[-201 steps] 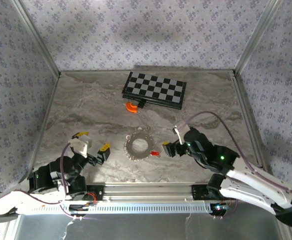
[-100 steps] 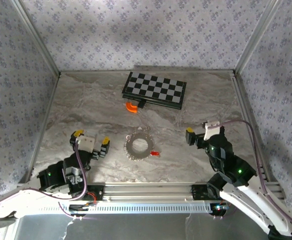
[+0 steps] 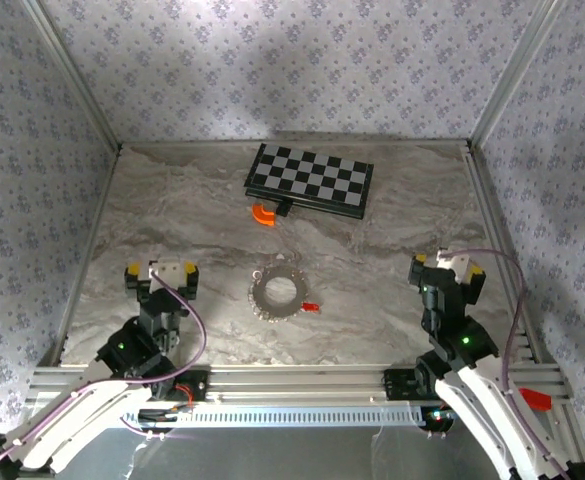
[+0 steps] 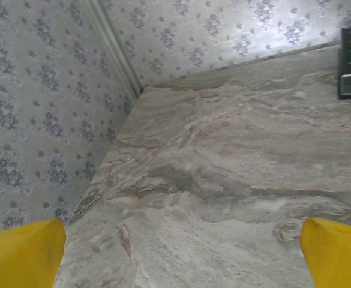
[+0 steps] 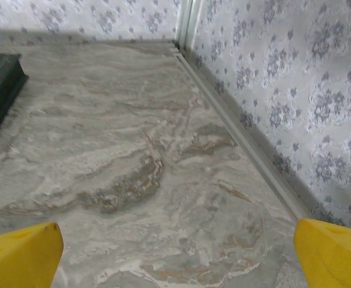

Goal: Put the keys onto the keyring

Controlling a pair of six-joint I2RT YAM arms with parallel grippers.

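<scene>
Distance from the silver keys [image 3: 260, 300] is what has changed. A second ago the right pincer [image 3: 446, 266] sat just beside the red-headed key [image 3: 310, 307], and the left pincer [image 3: 161, 272] angled in toward the fan. Both have since moved outward toward the sides of the bench [image 3: 172, 210], well apart from everything, and point at the far wall. Each pincer is spread wide and pinches nothing. In the wrist views the yellow fingertips [image 4: 22, 252] sit at the lower corners with bare marble between them. The silver keys lie fanned around the keyring [image 3: 268, 289] near the bench's middle, unmoved. The red-headed key lies flat on the marble just beside the fan's near-right edge, outside it. The chessboard [image 3: 310, 180] and the orange curved piece [image 3: 262, 214] stay at the far side.
</scene>
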